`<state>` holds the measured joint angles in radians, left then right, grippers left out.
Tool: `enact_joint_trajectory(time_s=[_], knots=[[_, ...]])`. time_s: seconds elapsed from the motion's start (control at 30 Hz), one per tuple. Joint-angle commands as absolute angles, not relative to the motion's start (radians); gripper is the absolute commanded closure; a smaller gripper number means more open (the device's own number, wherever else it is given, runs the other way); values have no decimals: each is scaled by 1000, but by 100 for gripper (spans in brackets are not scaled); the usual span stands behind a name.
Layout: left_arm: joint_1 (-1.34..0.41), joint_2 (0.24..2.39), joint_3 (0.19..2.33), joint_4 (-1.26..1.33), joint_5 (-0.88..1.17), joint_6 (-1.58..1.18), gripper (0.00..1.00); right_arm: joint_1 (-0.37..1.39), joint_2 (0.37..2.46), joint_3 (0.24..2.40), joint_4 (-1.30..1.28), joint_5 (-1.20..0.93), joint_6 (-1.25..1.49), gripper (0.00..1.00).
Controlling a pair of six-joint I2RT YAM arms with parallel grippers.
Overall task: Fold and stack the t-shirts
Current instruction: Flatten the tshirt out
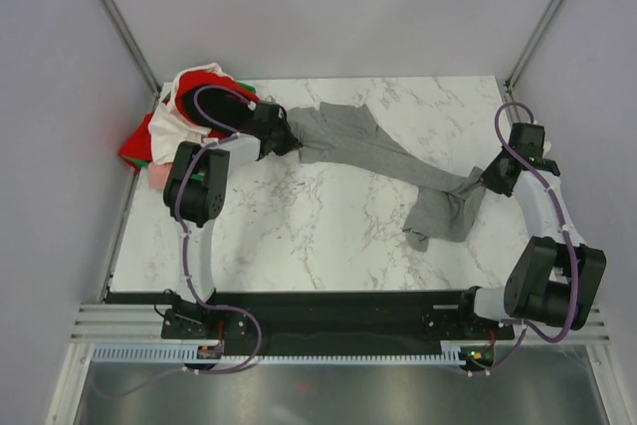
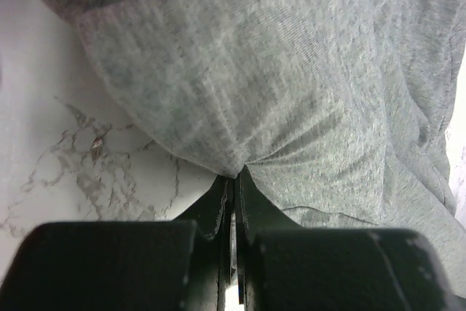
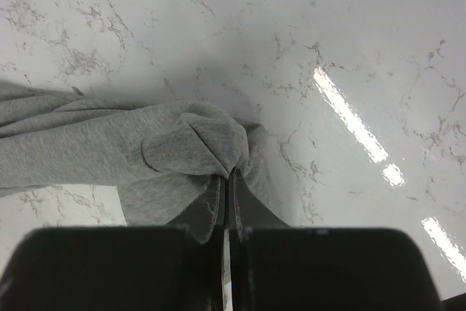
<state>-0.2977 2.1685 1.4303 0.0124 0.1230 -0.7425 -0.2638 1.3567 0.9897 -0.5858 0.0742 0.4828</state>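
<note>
The heather-grey t-shirt (image 1: 378,161) is stretched across the marble table from the back left to the right, with a bunch hanging down near the right end. My left gripper (image 1: 291,136) is shut on its left end, and grey cloth (image 2: 291,92) fills the left wrist view above the pinched jaws (image 2: 233,177). My right gripper (image 1: 488,178) is shut on the right end, where the cloth (image 3: 182,143) bunches at the closed jaws (image 3: 227,174). A pile of red, white, green and pink t-shirts (image 1: 184,111) lies at the back left corner.
The marble table (image 1: 299,236) is bounded by grey walls at the back and sides. The pile at the back left overhangs the table's left edge. The black rail (image 1: 318,306) with both arm bases runs along the near edge.
</note>
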Motion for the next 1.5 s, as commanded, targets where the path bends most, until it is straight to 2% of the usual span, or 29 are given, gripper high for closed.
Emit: enact_joint_trajectory(time_s=[0.0,0.23,0.37,0.6,0.77,0.97,1.07,1.17,1.2,1.3,1.37,1.47], knots=[[-299,2097,1404,-21,98,-729,98,-264,1356,985,-555,57,477,100],[-299,1728,1284,-219,17,-808,98,-256,1296,1035,-583,-63,525,100],[-299,1509,1292,-345,5,-813,98,-236,1247,1086,-620,-103,555,100],[-299,1257,1384,-558,-54,-801,98,-235,1184,1262,-748,-186,581,100],[-299,1114,1540,-660,-74,-792,98,-235,1123,1483,-856,-236,623,100],[-299,968,1797,-704,-51,-729,98,-236,1069,1898,-1005,-236,623,100],[-299,916,1928,-703,-8,-692,98,-235,1026,2136,-1031,-175,597,100],[-299,888,2046,-703,27,-669,98,-219,965,2321,-1025,-8,562,100],[-298,887,2095,-703,34,-663,98,-206,928,2360,-1017,112,558,100],[-296,894,2166,-701,46,-652,98,-131,833,2292,-922,285,537,100],[-296,923,2207,-698,38,-628,98,-68,799,2223,-822,336,500,100],[-296,974,2236,-690,14,-589,98,-48,850,2227,-807,327,450,100]])
